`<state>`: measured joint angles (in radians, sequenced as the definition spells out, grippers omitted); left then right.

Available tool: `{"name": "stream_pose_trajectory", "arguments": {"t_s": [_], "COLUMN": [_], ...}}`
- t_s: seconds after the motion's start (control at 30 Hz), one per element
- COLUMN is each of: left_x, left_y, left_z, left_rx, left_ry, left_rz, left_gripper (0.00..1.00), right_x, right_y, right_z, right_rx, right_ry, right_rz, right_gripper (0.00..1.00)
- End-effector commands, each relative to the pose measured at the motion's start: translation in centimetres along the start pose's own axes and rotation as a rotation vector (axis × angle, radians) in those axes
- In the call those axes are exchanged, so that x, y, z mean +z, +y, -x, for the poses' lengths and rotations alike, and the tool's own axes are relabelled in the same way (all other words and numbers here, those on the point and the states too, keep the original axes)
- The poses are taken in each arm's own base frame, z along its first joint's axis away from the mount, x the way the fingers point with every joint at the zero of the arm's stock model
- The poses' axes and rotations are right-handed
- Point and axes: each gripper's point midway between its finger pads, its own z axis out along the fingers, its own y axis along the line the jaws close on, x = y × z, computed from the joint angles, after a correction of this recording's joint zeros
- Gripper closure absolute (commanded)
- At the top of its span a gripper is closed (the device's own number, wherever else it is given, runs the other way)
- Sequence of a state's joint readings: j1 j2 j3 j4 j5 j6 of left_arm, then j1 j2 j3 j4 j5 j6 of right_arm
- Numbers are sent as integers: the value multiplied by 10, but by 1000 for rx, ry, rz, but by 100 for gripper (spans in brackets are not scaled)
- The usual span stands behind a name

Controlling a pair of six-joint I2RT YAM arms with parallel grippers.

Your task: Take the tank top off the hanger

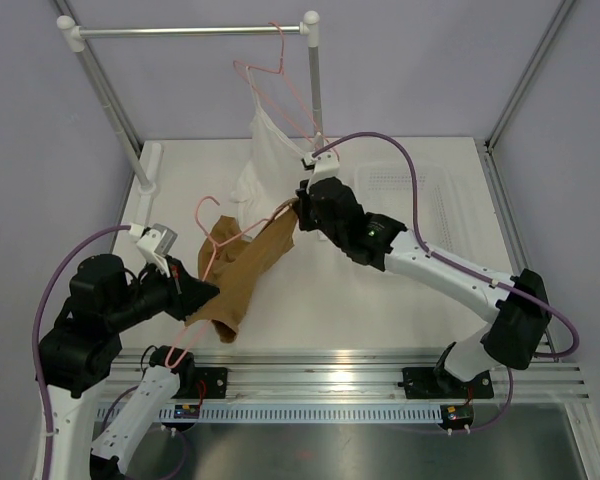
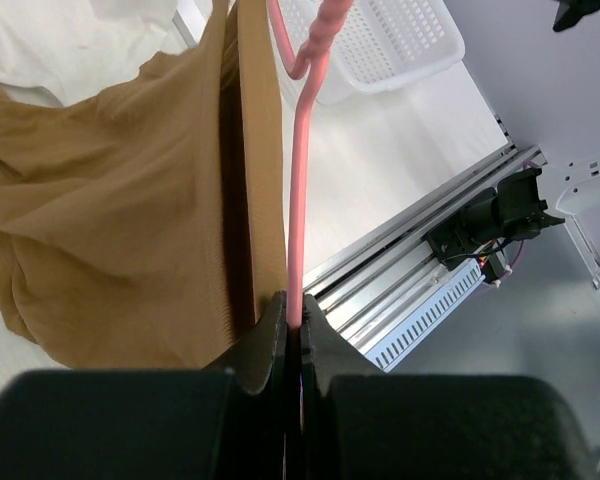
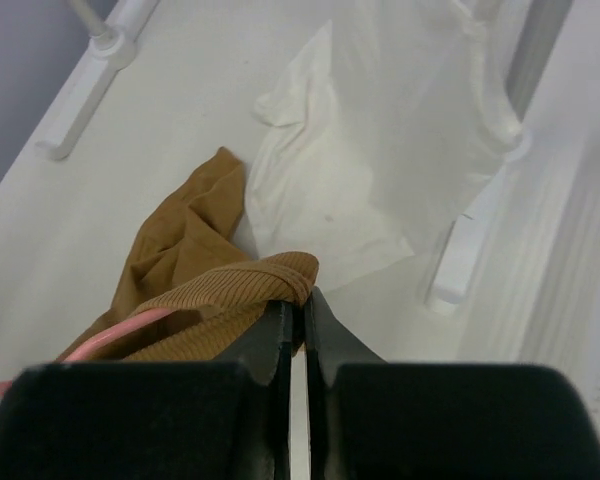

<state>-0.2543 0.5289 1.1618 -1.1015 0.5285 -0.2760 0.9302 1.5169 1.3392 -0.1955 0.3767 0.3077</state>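
Note:
The tan tank top [image 1: 245, 275] hangs stretched between my two grippers above the table, still partly draped over the pink wire hanger [image 1: 208, 240]. My left gripper [image 1: 205, 292] is shut on the hanger's wire; in the left wrist view the pink wire [image 2: 300, 180] runs up from between the jaws beside the brown fabric [image 2: 110, 230]. My right gripper [image 1: 298, 205] is shut on a ribbed edge of the tank top [image 3: 240, 285] and holds it up and to the right. A bit of pink hanger [image 3: 115, 335] shows under the fabric in the right wrist view.
A white sleeveless garment [image 1: 270, 150] hangs on a second pink hanger [image 1: 270, 80] from the grey rail [image 1: 190, 32] at the back. A white perforated basket [image 1: 410, 190] lies at the right behind my right arm; it also shows in the left wrist view [image 2: 380, 40].

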Motion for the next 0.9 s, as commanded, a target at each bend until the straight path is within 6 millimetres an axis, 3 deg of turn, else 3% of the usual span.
{"name": "stream_pose_trajectory", "arguments": {"t_s": [0.0,0.07,0.17,0.3,0.37,0.4,0.43,0.47,0.5,0.53,0.57,0.6,0.77,0.87], "left_x": [-4,-5,-8,-8,-5,-8,-12,-9,-18,-30,-30,-35,-51,-59], "left_y": [-11,-14,-21,-26,-34,-45,-59,-63,-72,-83,-80,-82,-87,-84], "left_z": [-2,-1,2,18,37,42,65,68,75,94,101,109,159,186], "left_rx": [26,30,36,15,31,3,63,64,41,93,86,76,106,127], "left_ry": [-3,-8,-11,-78,-172,-203,-312,-341,-406,-520,-573,-620,-880,-981], "left_rz": [-62,-76,-101,-109,-160,-215,-289,-333,-375,-417,-413,-422,-458,-421], "left_gripper": [100,100,100,100,100,100,100,100,100,100,100,100,100,100], "right_x": [7,12,14,4,-12,-21,-40,-49,-62,-79,-88,-97,-128,-137], "right_y": [-47,-60,-63,-33,-18,-1,10,17,31,36,42,49,68,58], "right_z": [19,16,11,5,14,11,25,28,26,33,41,38,34,31], "right_rx": [3,23,43,66,87,105,124,142,168,180,194,229,277,251], "right_ry": [-26,-11,21,49,27,33,-6,-18,-16,-33,-64,-46,1,-1], "right_rz": [-146,-155,-126,61,157,266,336,392,488,535,580,637,785,724], "right_gripper": [100,100,100,100,100,100,100,100,100,100,100,100,100,100]}}
